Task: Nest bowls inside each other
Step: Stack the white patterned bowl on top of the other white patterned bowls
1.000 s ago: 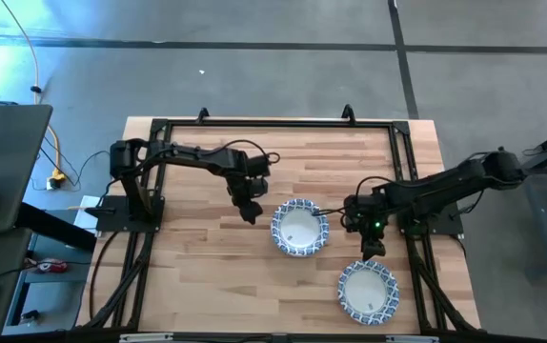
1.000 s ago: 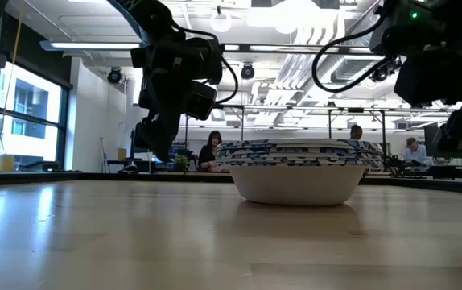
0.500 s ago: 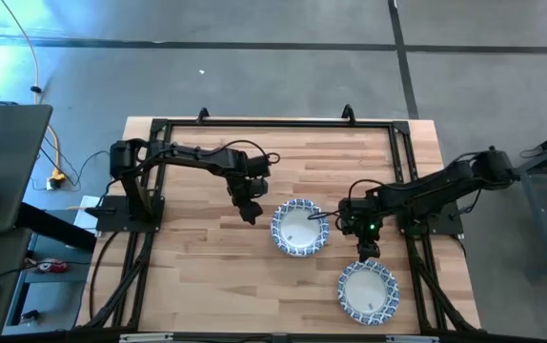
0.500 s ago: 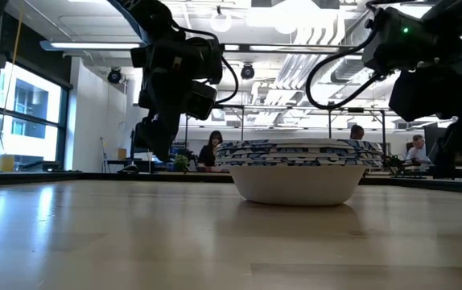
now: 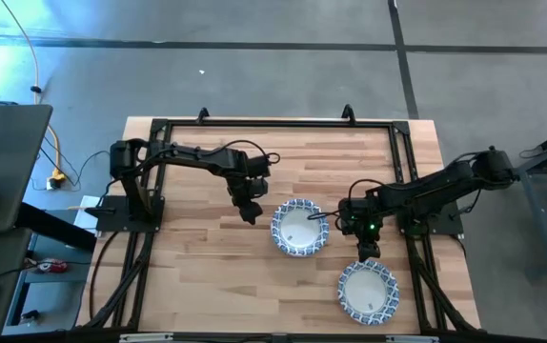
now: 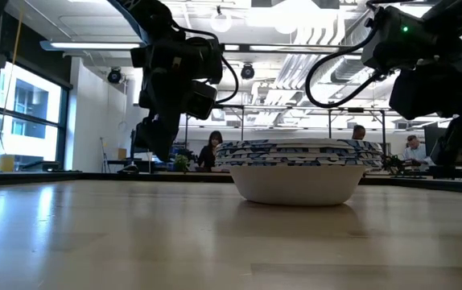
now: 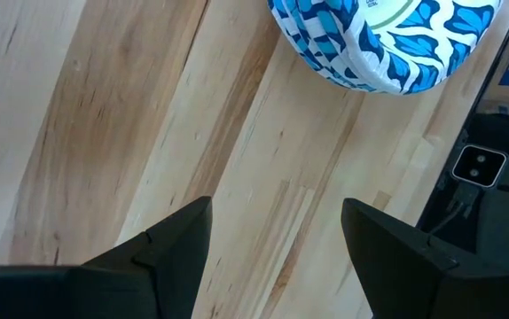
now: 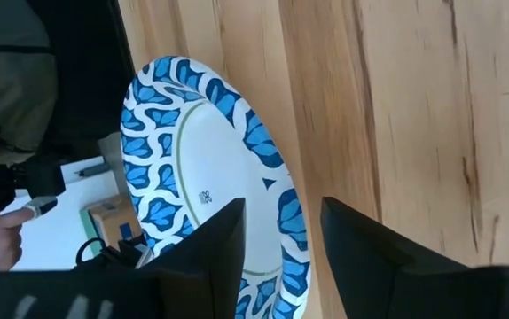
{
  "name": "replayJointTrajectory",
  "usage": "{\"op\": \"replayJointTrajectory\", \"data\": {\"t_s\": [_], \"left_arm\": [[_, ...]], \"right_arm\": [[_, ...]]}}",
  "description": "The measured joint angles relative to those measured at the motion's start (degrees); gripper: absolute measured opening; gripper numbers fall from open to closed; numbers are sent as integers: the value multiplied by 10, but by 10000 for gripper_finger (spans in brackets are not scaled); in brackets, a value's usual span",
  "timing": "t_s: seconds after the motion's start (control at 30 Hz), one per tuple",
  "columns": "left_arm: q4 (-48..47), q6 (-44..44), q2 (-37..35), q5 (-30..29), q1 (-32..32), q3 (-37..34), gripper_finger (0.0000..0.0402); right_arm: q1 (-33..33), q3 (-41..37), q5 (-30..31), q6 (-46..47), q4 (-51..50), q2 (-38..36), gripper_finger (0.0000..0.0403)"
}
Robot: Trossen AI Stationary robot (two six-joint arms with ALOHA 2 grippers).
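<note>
The wooden table [image 5: 207, 257] holds a stack of bowls and a single bowl. The stack [image 5: 299, 228] lies mid-table, between both arms. The single bowl [image 5: 369, 291] lies near the front edge, with the right gripper [image 5: 366, 250] at its rim. The left gripper [image 5: 249, 211] hovers just beside the middle stack.

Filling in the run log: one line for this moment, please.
left gripper: open, beside bowl stack | right gripper: straddling rim of single bowl, not clamped | nesting: pending

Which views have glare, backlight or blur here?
High view: bright glare on the floor at upper left, table evenly lit. Low view: ceiling lights blow out, arms read as silhouettes, stacked bowls sharp, near tabletop soft. Left wrist view: fingers and wood grain clear.
</note>
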Motion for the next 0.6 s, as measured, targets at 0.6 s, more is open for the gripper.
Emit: {"op": "replayJointTrajectory", "data": {"t_s": [0.6], "left_arm": [[1,-2,0,0,-2,0,241]], "right_arm": [[0,0,-31,-3,26,44,139]]}}
